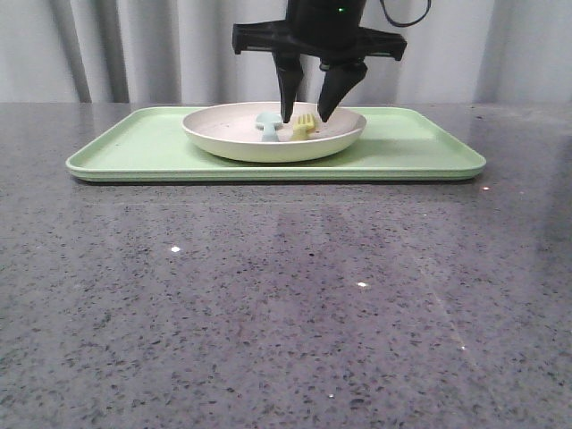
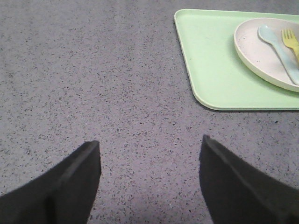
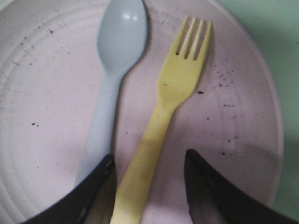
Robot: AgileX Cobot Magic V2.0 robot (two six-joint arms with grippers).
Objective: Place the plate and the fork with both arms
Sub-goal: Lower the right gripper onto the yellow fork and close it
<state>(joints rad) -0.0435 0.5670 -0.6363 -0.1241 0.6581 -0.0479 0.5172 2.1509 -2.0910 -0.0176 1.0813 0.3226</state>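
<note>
The cream speckled plate (image 1: 223, 143) (image 2: 254, 51) (image 3: 46, 116) rests on the green tray (image 1: 134, 147) (image 2: 210, 60). In it lie the yellow fork (image 1: 306, 126) (image 2: 290, 39) (image 3: 180, 79) and a pale blue spoon (image 1: 267, 123) (image 2: 275, 42) (image 3: 117, 56), side by side. My right gripper (image 1: 304, 116) (image 3: 148, 161) hangs open over the plate, its fingers straddling the fork's handle without closing on it. My left gripper (image 2: 150, 142) is open above bare tabletop, to the side of the tray, holding nothing.
The grey speckled table (image 1: 286, 304) stretches toward the front. The tray sits at the back near a grey curtain (image 1: 134, 45).
</note>
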